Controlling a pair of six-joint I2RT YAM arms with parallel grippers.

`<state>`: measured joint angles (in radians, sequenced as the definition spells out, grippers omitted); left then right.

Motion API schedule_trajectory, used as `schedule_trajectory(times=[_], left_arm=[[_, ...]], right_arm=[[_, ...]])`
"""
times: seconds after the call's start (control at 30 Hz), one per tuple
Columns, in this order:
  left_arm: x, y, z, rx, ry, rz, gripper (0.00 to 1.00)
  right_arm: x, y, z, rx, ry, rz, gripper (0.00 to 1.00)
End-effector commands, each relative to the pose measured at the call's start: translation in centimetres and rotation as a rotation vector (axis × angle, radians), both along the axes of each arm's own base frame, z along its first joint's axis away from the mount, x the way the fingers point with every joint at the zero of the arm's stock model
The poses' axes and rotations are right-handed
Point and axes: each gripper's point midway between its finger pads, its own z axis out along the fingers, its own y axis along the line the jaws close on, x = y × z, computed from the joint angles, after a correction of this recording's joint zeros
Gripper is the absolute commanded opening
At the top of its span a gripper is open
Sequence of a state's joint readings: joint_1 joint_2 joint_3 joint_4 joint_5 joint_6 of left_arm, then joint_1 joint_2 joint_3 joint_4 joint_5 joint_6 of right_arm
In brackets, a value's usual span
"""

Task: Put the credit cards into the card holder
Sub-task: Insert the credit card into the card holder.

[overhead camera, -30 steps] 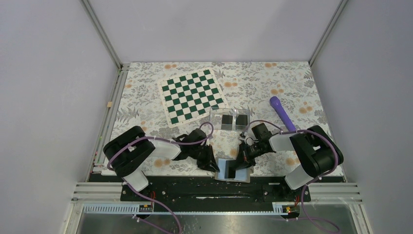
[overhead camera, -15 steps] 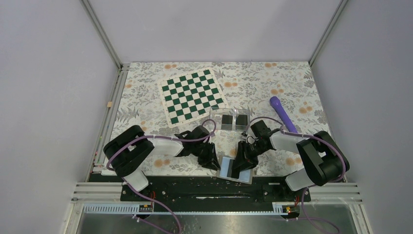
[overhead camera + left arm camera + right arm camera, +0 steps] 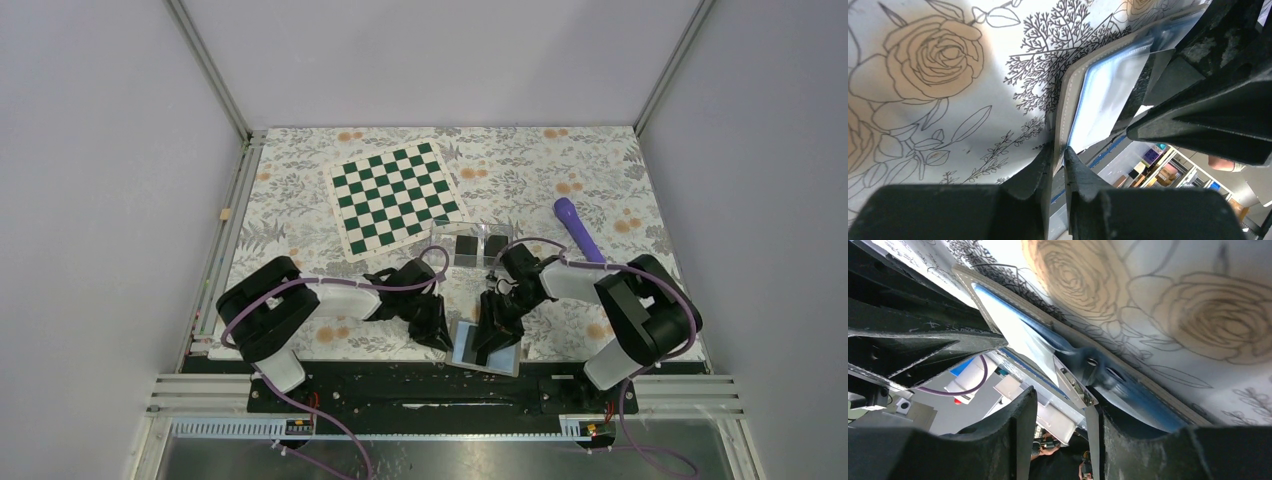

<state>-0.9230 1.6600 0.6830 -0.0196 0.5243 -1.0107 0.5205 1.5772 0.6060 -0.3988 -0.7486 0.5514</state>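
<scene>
Two credit cards (image 3: 466, 248) seemingly sit in the clear tray (image 3: 473, 230), so these likely remain to be put in: left gripper (image 3: 1056, 149) pinches the wallet-like card holder, right gripper (image 3: 1063, 407) spread.

I can read no text, number, brand or sign in any of my views. The wallet (image 3: 1108, 90) has a blue inside that is blurred in both wrist views. The credit cards (image 3: 466, 248), at 12 o'clock from it, are too small to tell any print.
</scene>
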Motion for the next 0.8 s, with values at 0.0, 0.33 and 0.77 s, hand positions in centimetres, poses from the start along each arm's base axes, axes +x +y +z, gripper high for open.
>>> schedule_trajectory(times=[0.0,0.33,0.77], left_arm=[[0.6,-1.8,1.0,-0.041,-0.047,-0.023,0.13],[0.6,-1.8,1.4,-0.021,-0.052,-0.03,0.14],[3.5,-0.4,4.9,0.103,-0.236,-0.009,0.32]], right_arm=[[0.8,1.2,-0.7,-0.023,-0.059,0.031,0.46],[0.4,2.8,-0.6,-0.045,-0.066,0.104,0.49],[0.8,-1.5,1.7,-0.253,-0.202,0.187,0.73]])
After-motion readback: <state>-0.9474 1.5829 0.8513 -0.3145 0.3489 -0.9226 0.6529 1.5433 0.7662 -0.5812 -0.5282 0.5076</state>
